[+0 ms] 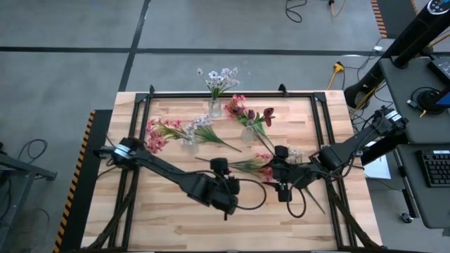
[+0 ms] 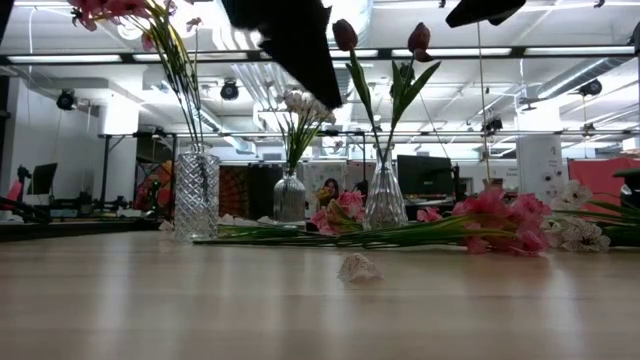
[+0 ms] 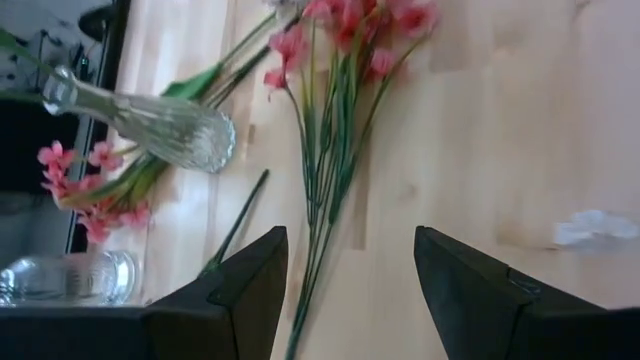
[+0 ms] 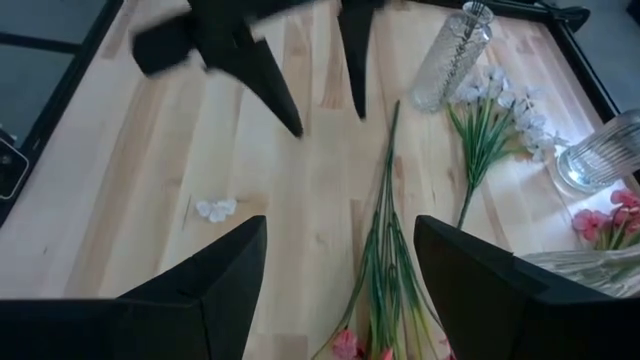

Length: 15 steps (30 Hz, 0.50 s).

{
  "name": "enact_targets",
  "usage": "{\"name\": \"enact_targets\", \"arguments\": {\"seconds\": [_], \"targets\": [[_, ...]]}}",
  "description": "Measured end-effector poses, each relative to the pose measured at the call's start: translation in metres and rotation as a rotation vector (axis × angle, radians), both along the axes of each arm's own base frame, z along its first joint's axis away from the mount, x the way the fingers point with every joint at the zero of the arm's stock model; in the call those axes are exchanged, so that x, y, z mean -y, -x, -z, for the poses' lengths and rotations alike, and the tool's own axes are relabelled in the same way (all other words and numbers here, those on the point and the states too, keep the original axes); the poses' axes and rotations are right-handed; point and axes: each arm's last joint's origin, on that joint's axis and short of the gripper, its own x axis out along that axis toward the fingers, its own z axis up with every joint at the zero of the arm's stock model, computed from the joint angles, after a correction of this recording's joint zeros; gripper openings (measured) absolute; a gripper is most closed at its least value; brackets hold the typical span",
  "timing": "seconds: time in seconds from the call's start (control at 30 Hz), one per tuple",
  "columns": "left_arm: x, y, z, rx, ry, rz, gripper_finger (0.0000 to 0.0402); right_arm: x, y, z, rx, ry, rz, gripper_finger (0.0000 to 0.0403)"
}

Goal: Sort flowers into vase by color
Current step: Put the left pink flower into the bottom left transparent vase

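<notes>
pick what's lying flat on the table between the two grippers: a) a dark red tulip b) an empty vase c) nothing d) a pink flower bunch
d: the pink flower bunch lies flat on the wooden table, between the open left gripper and the open right gripper, held by neither.

- A wooden surface [image 1: 176, 218] is sitting inside a black metal frame [image 1: 232, 94].
- A yellow cable [image 1: 338, 69] is lying on the grey floor [image 1: 70, 77].
- A keyboard [image 1: 437, 167] is resting on a side desk.
- A monitor [image 2: 424, 172] is standing in the room behind.
</notes>
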Motion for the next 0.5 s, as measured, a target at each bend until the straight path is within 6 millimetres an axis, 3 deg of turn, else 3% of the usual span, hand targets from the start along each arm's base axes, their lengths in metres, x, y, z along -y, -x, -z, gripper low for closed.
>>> {"name": "enact_targets", "arguments": {"seconds": [0.27, 0.4, 0.5], "targets": [[-0.003, -0.003, 0.009, -0.027, -0.008, -0.021, 0.0201, 0.0, 0.0, 0.0, 0.002, -0.01, 0.008, 0.0247], [0.005, 0.014, -0.01, -0.025, -0.004, -0.001, 0.0201, -0.001, -0.003, 0.01, -0.021, -0.003, 0.029, 0.0247], [0.016, 0.034, -0.032, 0.01, 0.023, 0.016, 0.0201, -0.004, -0.012, 0.031, -0.037, 0.042, 0.074, 0.0247]]}}
